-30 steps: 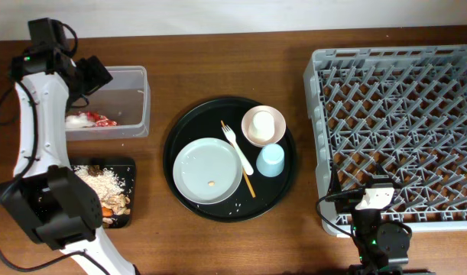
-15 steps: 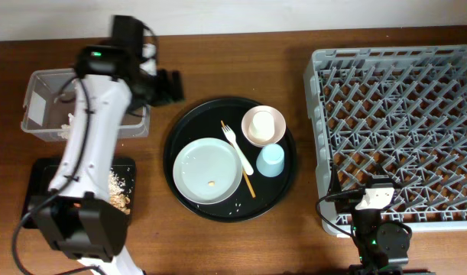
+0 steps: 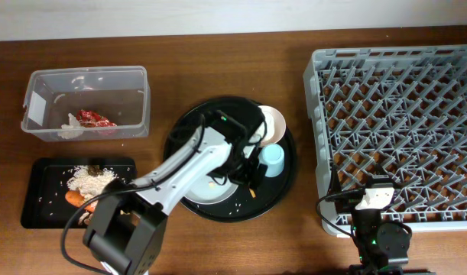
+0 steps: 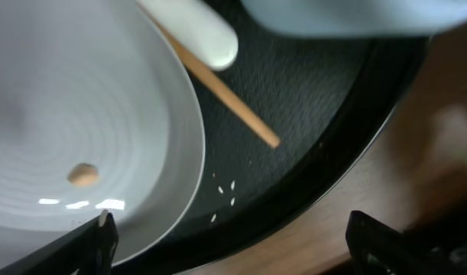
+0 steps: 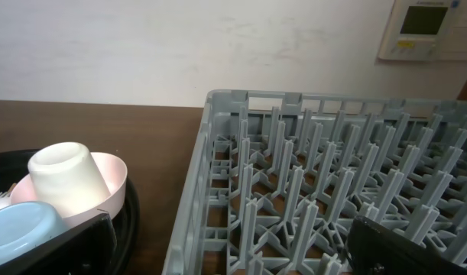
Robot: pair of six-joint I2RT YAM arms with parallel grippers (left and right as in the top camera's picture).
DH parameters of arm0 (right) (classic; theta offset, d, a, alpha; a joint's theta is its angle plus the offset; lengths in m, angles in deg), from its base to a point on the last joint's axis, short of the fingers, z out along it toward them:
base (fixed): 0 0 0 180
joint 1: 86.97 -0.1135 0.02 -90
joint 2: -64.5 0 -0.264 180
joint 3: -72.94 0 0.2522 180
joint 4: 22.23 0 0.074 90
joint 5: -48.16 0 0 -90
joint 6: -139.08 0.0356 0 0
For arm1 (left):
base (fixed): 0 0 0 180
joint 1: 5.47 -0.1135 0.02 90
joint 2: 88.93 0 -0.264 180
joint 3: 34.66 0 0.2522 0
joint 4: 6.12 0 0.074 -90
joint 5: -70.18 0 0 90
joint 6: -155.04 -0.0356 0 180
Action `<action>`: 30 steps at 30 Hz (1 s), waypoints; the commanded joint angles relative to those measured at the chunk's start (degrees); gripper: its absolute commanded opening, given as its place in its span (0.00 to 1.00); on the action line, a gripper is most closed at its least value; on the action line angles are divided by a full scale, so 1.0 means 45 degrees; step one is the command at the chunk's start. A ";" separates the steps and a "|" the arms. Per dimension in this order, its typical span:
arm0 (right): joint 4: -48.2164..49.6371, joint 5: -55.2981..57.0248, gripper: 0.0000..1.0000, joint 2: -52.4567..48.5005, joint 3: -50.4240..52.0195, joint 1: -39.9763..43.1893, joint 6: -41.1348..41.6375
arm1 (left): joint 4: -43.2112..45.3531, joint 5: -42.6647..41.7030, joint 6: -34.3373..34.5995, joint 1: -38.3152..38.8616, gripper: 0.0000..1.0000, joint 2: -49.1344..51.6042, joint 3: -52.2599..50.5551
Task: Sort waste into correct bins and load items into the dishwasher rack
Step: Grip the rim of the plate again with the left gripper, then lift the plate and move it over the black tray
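My left gripper (image 4: pixel 233 238) hangs open low over the front right rim of the pale plate (image 4: pixel 80 114), with nothing between its fingers. A brown crumb (image 4: pixel 83 175) lies on the plate. Beside the plate lie the white fork's handle (image 4: pixel 196 32) and a wooden chopstick (image 4: pixel 227 98), with the light blue cup (image 4: pixel 348 14) just beyond. Overhead, the left arm covers much of the plate (image 3: pixel 206 191) and part of the pink bowl (image 3: pixel 274 122). My right gripper (image 5: pixel 233 252) stands open at the front left corner of the grey rack (image 5: pixel 332 191). The small white cup (image 5: pixel 65 179) sits upside down in the bowl (image 5: pixel 115 187).
A round black tray (image 3: pixel 279 191) holds the dishes. The clear tub (image 3: pixel 137 92) at the back left holds a red wrapper (image 3: pixel 92 117) and white paper (image 3: pixel 71 124). The shallow black tray (image 3: pixel 34 198) holds rice (image 3: pixel 92 179) and a carrot (image 3: pixel 74 198).
My left arm has swung from the clear tub at the back left across to the round tray and down over the plate. The right arm has not moved.
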 commanded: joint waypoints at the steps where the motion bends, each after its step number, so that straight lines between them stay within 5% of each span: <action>1: -0.0068 0.0155 0.99 0.0083 0.0068 0.0092 -0.0044 | 0.0029 0.0806 0.0049 -0.0005 0.74 -0.0039 -0.0578; 4: -0.0068 0.0155 0.99 0.0087 0.0068 0.0092 -0.0044 | 0.0194 0.1384 0.0583 -0.0005 0.58 -0.0039 -0.1078; 21: -0.0068 0.0155 0.99 0.0083 0.0068 0.0092 -0.0044 | 0.3045 0.1438 0.0529 0.0146 0.49 0.0019 -0.3419; 30: -0.0068 0.0155 0.99 0.0083 0.0068 0.0092 -0.0044 | 0.3041 0.1962 0.0539 0.0141 0.24 0.0019 -0.3405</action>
